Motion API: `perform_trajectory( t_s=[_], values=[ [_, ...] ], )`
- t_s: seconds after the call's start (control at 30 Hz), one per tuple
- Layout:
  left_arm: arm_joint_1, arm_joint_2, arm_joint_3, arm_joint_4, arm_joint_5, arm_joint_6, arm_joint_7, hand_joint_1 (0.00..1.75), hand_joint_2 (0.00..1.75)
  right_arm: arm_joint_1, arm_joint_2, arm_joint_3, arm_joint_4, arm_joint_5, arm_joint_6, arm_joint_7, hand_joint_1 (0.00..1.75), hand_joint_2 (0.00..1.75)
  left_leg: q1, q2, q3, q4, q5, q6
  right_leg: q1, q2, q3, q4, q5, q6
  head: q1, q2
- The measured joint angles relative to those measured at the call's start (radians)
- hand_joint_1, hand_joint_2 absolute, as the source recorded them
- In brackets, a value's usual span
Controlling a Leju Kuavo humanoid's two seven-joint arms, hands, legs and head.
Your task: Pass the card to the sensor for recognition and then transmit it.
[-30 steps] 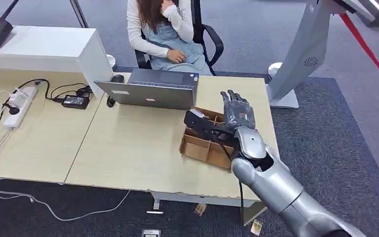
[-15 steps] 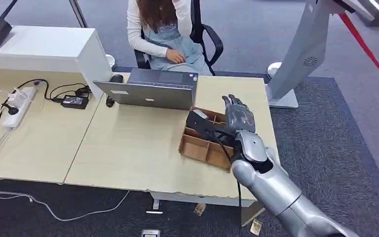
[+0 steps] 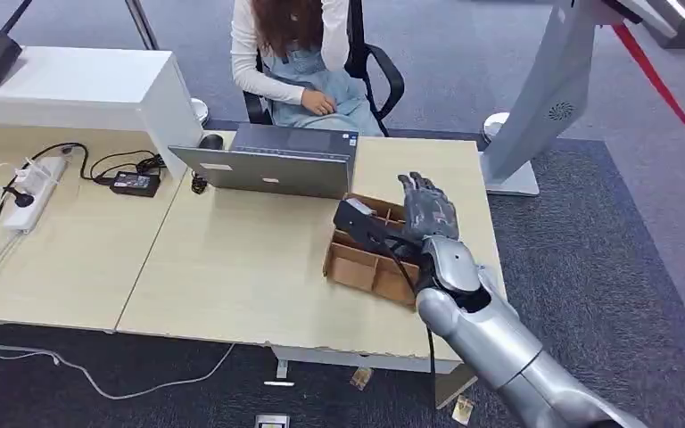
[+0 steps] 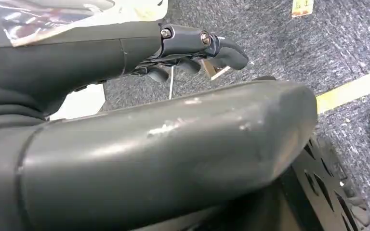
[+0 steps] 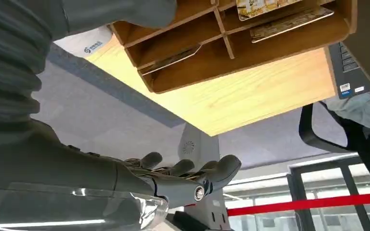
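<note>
Head view has the cards sitting in the wooden divider box (image 3: 370, 263) right of centre in the frame; the right wrist view shows a card (image 5: 289, 21) lying flat in one compartment, another card (image 5: 171, 58) in the next one over. The right hand (image 3: 428, 209) hovers just above the box's far right corner, fingers spread and straight, holding nothing, so the cards are below and beside it, not touched. The left hand (image 4: 192, 48) hangs over the carpet with fingers open and nearly straight, nothing in it. The box rests on a pale wood tabletop (image 3: 250, 267) beside a grey laptop (image 3: 272, 160). A person (image 3: 299, 53) sits in an office chair at the top of the frame; grey carpet (image 3: 606, 259) all around.
</note>
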Motion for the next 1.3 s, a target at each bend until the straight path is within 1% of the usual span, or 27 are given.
perform_trajectory(
  t_s=[0.27,0.3,0.33,0.37,0.4,0.43,0.53,0.67,0.73,0.97,1.1,1.13,1.23,1.3],
  values=[
    [0.0,0.0,-0.002,0.0,0.001,0.0,0.0,0.0,0.0,-0.001,0.008,0.0,0.016,0.0,0.0,-0.012,0.51,1.75,0.0,0.0,0.0,0.0,0.0,0.0,0.0,0.0,0.0,0.0,0.0,0.0,0.0,0.0],
    [0.0,0.0,-0.002,0.0,0.001,0.0,0.0,0.0,0.0,0.001,0.007,0.0,0.02,-0.003,-0.009,-0.033,0.51,1.75,0.0,0.0,0.0,0.0,0.0,0.0,0.0,0.0,0.0,0.0,0.0,0.0,0.0,0.0],
    [0.0,0.0,-0.002,0.0,0.001,0.0,0.001,0.0,0.0,0.008,0.003,-0.001,0.021,-0.008,-0.031,-0.068,0.51,1.75,0.0,0.0,0.001,0.0,0.0,0.0,0.0,0.0,-0.001,0.0,0.0,0.0,0.0,0.0],
    [0.0,0.0,-0.002,0.0,0.001,0.0,0.002,0.0,0.0,0.024,-0.006,-0.002,0.021,-0.013,-0.063,-0.101,0.51,1.75,0.0,0.0,0.001,0.0,0.0,0.0,0.0,0.0,0.0,0.0,0.0,0.0,0.0,0.0],
    [0.0,0.0,-0.002,0.0,0.001,0.0,0.002,0.0,0.0,0.048,-0.023,-0.004,0.022,-0.017,-0.106,-0.15,0.52,1.75,0.0,0.0,0.001,0.0,0.0,0.0,0.0,-0.001,0.0,-0.001,0.0,0.0,0.0,0.0],
    [0.0,0.0,-0.002,0.0,0.001,0.0,0.003,0.0,0.0,0.071,-0.036,-0.003,0.025,-0.019,-0.128,-0.175,0.52,1.75,0.0,-0.001,0.0,0.0,0.0,0.0,0.0,-0.001,0.001,-0.001,0.0,0.0,0.0,0.0],
    [0.0,-0.001,-0.002,0.0,0.001,0.0,0.003,0.0,0.0,0.109,-0.067,-0.005,0.037,-0.02,-0.145,-0.193,0.52,1.75,-0.001,0.001,0.0,0.0,-0.001,0.0,0.0,0.0,0.0,-0.001,0.0,0.0,0.0,0.0],
    [-0.001,-0.001,-0.002,0.0,0.0,0.0,0.005,0.0,0.0,0.118,-0.081,-0.004,0.062,-0.021,-0.143,-0.201,0.52,1.75,-0.001,0.002,0.0,0.0,-0.001,0.001,0.0,0.001,0.0,-0.001,0.0,0.0,0.0,0.0],
    [-0.001,-0.001,-0.002,0.0,0.0,0.0,0.006,0.0,0.0,0.118,-0.084,-0.004,0.069,-0.022,-0.143,-0.203,0.58,1.75,0.0,0.002,0.001,0.0,-0.001,0.001,0.0,0.001,0.0,-0.001,0.0,0.0,0.0,0.0],
    [-0.001,-0.002,-0.002,0.0,-0.001,0.0,0.007,0.0,0.0,0.113,-0.085,-0.002,0.096,-0.023,-0.132,-0.206,0.63,1.75,0.001,0.002,0.001,0.0,-0.001,0.0,0.0,0.001,0.0,0.0,0.0,0.0,0.0,0.0],
    [-0.001,-0.002,-0.003,0.0,-0.002,-0.001,0.006,0.0,0.0,0.1,-0.083,0.002,0.124,-0.028,-0.129,-0.206,0.7,1.75,0.001,0.002,0.001,0.0,-0.001,0.0,0.0,0.001,0.001,0.0,0.0,0.0,0.0,0.0],
    [-0.001,-0.002,-0.003,0.0,-0.003,-0.002,0.006,0.0,0.0,0.097,-0.082,0.002,0.129,-0.03,-0.133,-0.206,0.73,1.75,0.001,0.002,0.001,0.0,-0.001,0.0,0.0,0.001,0.001,0.0,0.0,0.0,0.0,0.0],
    [-0.002,-0.002,-0.003,0.0,-0.005,-0.002,0.004,0.0,0.0,0.091,-0.077,0.003,0.144,-0.029,-0.157,-0.196,0.77,1.75,0.0,0.002,0.001,0.0,-0.001,0.0,0.0,0.001,0.001,0.0,0.0,0.0,0.0,0.0],
    [-0.002,-0.002,-0.003,0.0,-0.006,-0.002,0.002,0.0,0.0,0.09,-0.074,0.003,0.146,-0.02,-0.166,-0.176,0.75,1.75,0.0,0.002,0.001,0.0,-0.001,0.0,0.0,0.001,0.001,0.0,0.0,0.0,0.0,0.0]
  ],
)
